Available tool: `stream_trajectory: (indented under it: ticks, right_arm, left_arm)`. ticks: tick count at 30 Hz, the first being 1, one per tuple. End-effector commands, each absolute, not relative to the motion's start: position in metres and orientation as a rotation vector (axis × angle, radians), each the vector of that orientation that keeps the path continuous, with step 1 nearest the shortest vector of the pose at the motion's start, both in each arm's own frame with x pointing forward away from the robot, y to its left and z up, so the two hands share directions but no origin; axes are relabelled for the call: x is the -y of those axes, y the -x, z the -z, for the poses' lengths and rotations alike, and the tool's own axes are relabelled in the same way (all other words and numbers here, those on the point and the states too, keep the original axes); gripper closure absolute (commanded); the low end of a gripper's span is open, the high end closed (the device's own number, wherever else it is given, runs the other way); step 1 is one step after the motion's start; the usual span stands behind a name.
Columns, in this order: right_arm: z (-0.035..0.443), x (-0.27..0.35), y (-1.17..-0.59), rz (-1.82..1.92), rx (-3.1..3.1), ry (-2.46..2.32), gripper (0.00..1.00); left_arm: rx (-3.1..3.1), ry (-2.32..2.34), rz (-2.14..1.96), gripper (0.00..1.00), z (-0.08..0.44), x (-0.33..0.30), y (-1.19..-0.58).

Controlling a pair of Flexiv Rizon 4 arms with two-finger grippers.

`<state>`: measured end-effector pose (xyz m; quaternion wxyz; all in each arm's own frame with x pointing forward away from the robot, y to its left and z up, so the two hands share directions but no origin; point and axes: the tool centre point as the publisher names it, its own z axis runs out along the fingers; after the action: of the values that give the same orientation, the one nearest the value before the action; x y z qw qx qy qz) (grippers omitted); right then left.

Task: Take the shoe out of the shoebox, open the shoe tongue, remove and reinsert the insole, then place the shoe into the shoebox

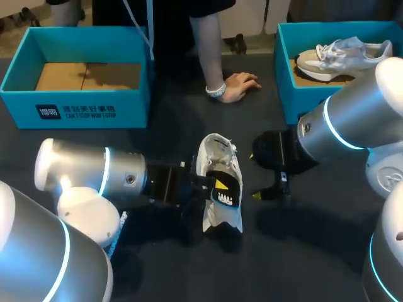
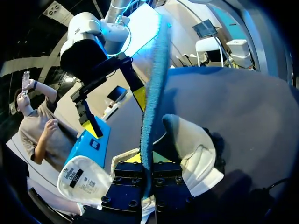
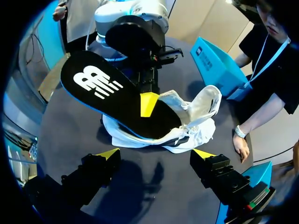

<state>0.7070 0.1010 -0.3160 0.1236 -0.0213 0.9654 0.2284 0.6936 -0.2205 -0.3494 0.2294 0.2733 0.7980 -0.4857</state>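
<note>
A white shoe (image 1: 217, 154) lies on the dark table in the middle, its opening spread wide. My left gripper (image 1: 217, 187) is shut on the black insole (image 1: 228, 192), which carries a white logo. In the right wrist view the insole (image 3: 117, 98) slants with one end in the shoe (image 3: 191, 123) and its logo end raised clear. The left wrist view shows the insole (image 2: 152, 102) edge-on, clamped between my left gripper (image 2: 148, 161). My right gripper (image 1: 257, 176) stands open just right of the shoe; its fingers (image 3: 108, 153) hold nothing.
A teal shoebox (image 1: 75, 112) stands empty at the back left. Another teal box (image 1: 286, 82) at the back right holds a second shoe (image 1: 343, 53). A person's hand (image 1: 238, 85) rests on the table between the boxes, behind the shoe.
</note>
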Motion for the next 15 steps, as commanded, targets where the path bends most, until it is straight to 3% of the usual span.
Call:
stream_trajectory:
  ticks: [1,15]
  right_arm:
    - [0.317,-0.101,-0.706,-0.668,-2.813,0.061,0.0]
    - [0.317,-0.101,-0.706,-0.668,-2.813,0.061,0.0]
  left_arm:
    - [-2.188,-0.745,1.298,1.0,0.359,0.23,-0.698]
    - [-2.172,-0.713,1.216,1.0,0.377,0.228,-0.718]
